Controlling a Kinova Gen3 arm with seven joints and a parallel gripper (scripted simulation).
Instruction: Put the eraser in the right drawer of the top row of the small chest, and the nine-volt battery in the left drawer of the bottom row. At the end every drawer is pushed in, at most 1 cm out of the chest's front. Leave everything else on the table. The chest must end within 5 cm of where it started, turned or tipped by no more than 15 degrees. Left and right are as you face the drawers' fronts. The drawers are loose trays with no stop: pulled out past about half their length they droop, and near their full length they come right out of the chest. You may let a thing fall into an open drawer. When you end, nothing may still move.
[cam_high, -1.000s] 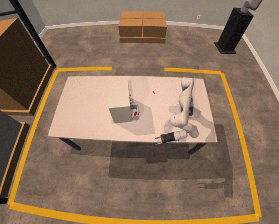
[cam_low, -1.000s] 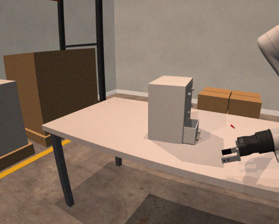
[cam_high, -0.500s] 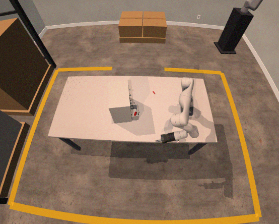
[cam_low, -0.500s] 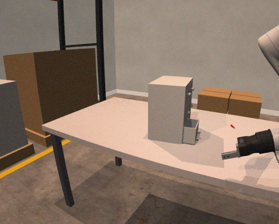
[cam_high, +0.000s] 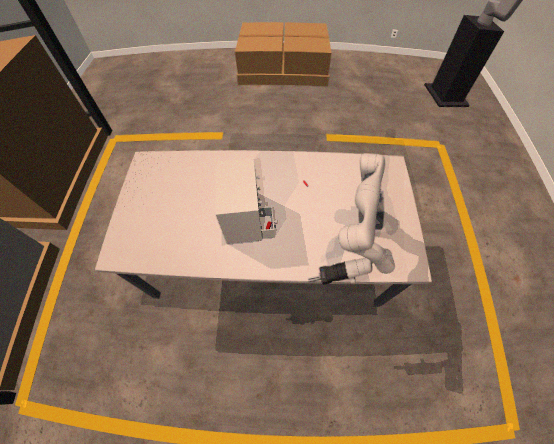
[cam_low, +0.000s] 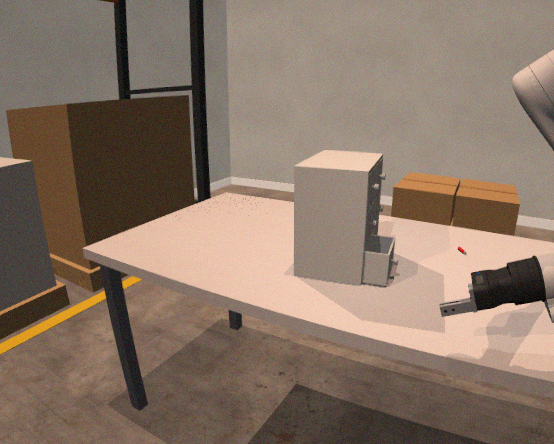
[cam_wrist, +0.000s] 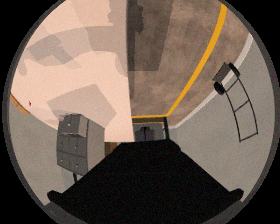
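Note:
The small chest stands upright, its drawer fronts facing the arm. Its bottom-left drawer is pulled partly out; the others look pushed in. A red thing with a dark part lies in this open drawer; it may be the nine-volt battery, but is too small to tell. No eraser can be made out. My gripper is shut and empty, over the table's near edge, well to the arm's side of the open drawer.
A small red object lies on the table, behind and to the arm's side of the chest. The drawer knobs stick out from the chest's front. Large cartons stand on the floor beyond the table.

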